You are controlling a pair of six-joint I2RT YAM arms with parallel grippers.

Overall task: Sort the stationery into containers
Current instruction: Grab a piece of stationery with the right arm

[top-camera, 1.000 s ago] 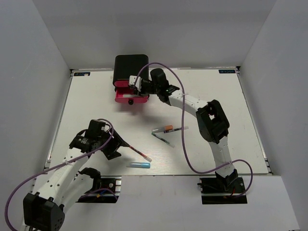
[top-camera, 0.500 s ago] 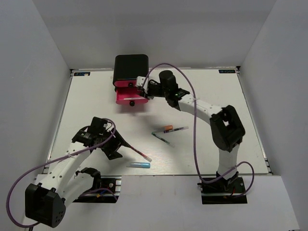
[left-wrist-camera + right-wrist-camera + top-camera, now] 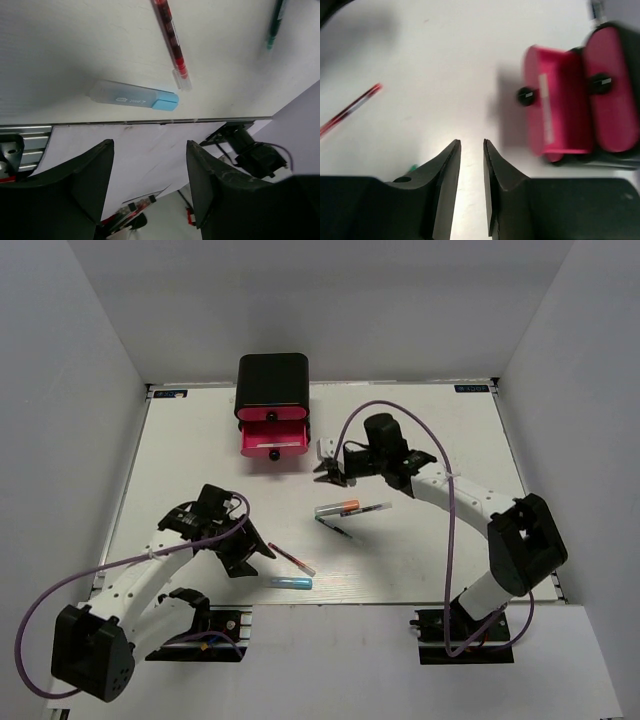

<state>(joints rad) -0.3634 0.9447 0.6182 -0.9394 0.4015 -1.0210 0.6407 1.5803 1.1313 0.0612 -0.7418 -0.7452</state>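
Pink-red drawer (image 3: 272,443) stands pulled out of the black cabinet (image 3: 271,380) while my right tool (image 3: 471,143), jaws nearly together and empty, hangs just beside it. My left tool (image 3: 150,148), spread wide and empty, hovers beside the light blue marker (image 3: 134,99) on the tabletop (image 3: 450,430): seemingly my next pick, needing a descent astride it.

Right wrist view blurred: open drawer (image 3: 560,110) contents unreadable; thin red pen (image 3: 351,110) cut off at left edge.
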